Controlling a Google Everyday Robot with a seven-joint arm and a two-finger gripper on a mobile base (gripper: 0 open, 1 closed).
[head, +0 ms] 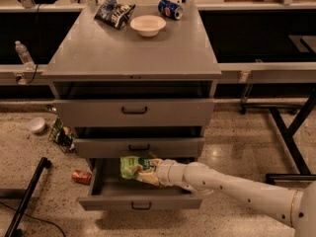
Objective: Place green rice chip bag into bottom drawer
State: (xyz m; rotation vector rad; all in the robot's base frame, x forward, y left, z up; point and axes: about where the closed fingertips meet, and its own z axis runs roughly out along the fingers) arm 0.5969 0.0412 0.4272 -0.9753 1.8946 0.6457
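Observation:
The green rice chip bag is light green with tan rice cakes on it. It hangs inside the open bottom drawer, just above its floor, at the left-middle. My gripper comes in from the right on a white arm and is shut on the bag's right end. The bag hides most of the fingers. The bottom drawer is pulled out, with a small black handle on its front panel.
The two upper grey drawers are partly pulled out. On the cabinet top are a dark chip bag, a white bowl and a blue can. On the floor left are a red can, a white cup and a black leg.

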